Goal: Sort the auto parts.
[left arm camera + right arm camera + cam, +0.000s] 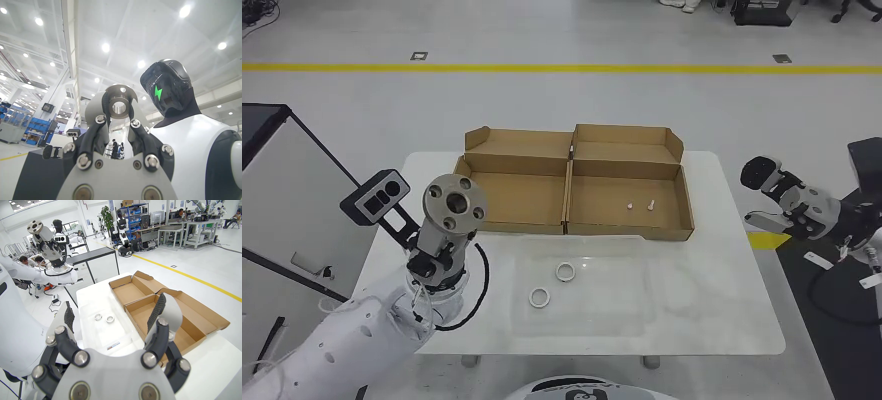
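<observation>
Flanged metal hub: a round plate with bolt holes and a short bored collar, raised over the left side of the counter. It is gripped at the collar by the left hand, which points upward with its fingers closed on the part. Right hand: beyond the counter's right edge, level with the boxes, fingers spread wide. Clear tray: near middle of the counter, holding two metal rings. One ring lies farther and to the right, the second ring nearer and to the left, close but apart. Left cardboard box and right cardboard box: side by side on the far half, walls touching, lids folded back. In the right box lie a small white part and another white part, just beside each other.
</observation>
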Tool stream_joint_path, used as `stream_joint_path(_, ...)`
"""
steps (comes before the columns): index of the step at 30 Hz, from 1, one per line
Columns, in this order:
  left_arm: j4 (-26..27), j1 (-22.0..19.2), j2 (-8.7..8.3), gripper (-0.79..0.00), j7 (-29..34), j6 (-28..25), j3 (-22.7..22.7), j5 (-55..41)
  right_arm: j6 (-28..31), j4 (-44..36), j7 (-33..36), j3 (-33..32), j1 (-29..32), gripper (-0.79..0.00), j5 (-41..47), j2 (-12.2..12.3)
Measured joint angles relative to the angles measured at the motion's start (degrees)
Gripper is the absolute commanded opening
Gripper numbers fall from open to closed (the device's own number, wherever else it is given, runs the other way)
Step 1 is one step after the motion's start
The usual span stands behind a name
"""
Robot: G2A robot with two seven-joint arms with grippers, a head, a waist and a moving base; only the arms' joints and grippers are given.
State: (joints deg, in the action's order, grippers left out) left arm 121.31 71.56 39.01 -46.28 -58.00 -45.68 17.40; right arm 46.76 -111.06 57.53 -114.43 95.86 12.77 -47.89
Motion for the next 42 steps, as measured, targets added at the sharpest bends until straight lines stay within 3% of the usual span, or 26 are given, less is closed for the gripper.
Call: stream_joint_path(42,0.39,0.3,0.33,-0.785,0.75,1.63,-0.41,-1.23,0.0,0.0,0.0,0.0,0.0,0.0,0.0,0.0)
